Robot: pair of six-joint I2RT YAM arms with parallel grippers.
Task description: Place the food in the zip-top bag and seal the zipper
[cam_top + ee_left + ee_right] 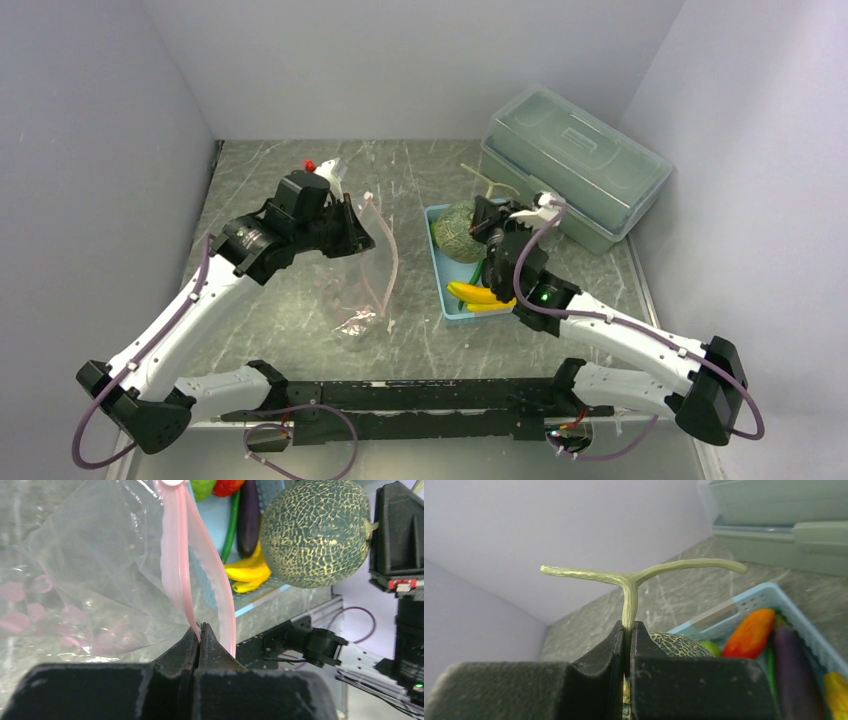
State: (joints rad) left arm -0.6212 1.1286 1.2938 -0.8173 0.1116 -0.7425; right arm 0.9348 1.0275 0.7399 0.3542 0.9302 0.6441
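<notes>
My left gripper (200, 630) is fully closed on the pink zipper (172, 555) of the zip-top bag (90, 580); the clear bag hangs from it over the bench (300, 180), left of the blue basket (437, 268). My right gripper (629, 630) is closed tight on the pale stem (629, 580) of the melon (315, 532), at the far end of the basket, and I cannot tell if the melon is lifted. The bananas (478, 295), eggplant (794, 665) and orange-red piece (751, 632) lie in the basket.
</notes>
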